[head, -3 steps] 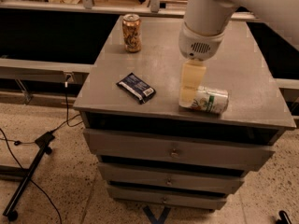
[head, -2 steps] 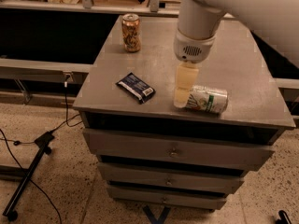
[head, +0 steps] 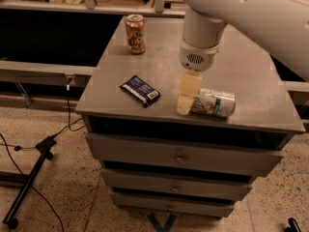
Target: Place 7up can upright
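Observation:
The 7up can (head: 216,103) lies on its side near the front right of the grey cabinet top (head: 159,57), its white and green side up and its silver end to the right. My gripper (head: 187,96) hangs straight down from the white arm (head: 200,37), low over the top. It sits at the can's left end, touching or nearly touching it. It is open and does not hold the can.
A brown-gold patterned can (head: 135,34) stands upright at the back left of the top. A dark blue snack packet (head: 140,91) lies flat left of the gripper. The cabinet has drawers (head: 178,153) below. Cables and a stand leg (head: 29,182) lie on the floor at left.
The gripper has shifted a little to the left, from over the can's left part to its left end. The can still lies on its side in about the same spot.

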